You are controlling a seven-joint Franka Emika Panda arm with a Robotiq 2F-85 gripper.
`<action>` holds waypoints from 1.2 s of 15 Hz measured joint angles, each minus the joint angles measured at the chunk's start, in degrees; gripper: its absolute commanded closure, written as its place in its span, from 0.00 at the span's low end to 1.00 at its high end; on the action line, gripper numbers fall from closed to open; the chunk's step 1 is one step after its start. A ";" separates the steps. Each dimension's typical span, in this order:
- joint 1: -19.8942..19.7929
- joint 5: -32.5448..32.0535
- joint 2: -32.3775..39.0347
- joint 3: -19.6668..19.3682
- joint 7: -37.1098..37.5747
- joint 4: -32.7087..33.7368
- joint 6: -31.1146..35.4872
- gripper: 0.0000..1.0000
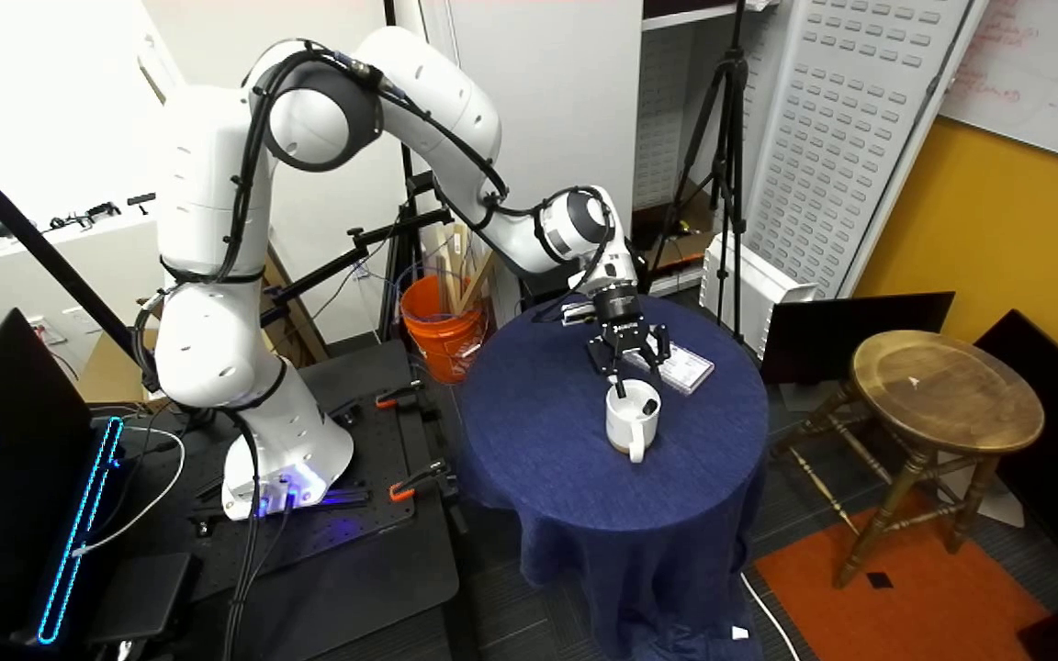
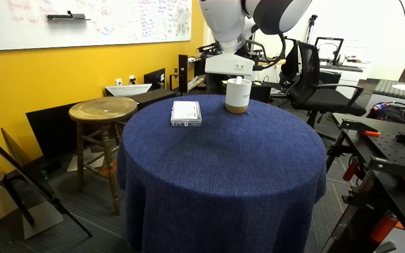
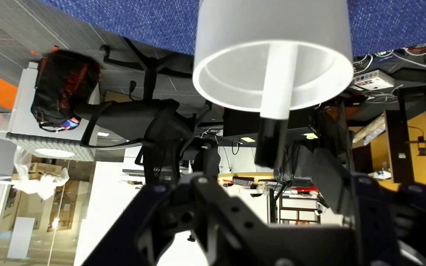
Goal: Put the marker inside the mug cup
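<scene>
The white mug cup (image 1: pixel 625 430) stands upright on the blue-covered round table, with its handle facing the camera in an exterior view. It also shows in an exterior view (image 2: pixel 237 96) with a cork base, and in the wrist view (image 3: pixel 272 22). The marker (image 3: pixel 279 81) has a white body and a black end. It stands tilted inside the mug, with its black end sticking out past the rim. My gripper (image 3: pixel 268 168) is open just above the mug, also seen in an exterior view (image 1: pixel 636 380). Its fingers are on either side of the marker's black end, apart from it.
A flat white rectangular case (image 2: pixel 186 113) lies on the round table (image 2: pixel 223 158) near the mug. It sits close under the arm in an exterior view (image 1: pixel 683 365). A wooden stool (image 1: pixel 947 390) and a tripod (image 1: pixel 726 156) stand beside the table.
</scene>
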 measured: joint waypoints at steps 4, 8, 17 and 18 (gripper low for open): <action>0.14 0.00 -0.06 0.09 0.00 0.25 -0.36 0.00; 0.33 0.00 -1.01 0.14 0.01 0.31 -0.73 0.00; 0.03 0.15 -7.91 0.55 1.47 -1.34 3.36 0.00; -0.20 0.15 -9.00 0.56 2.49 -2.06 5.77 0.00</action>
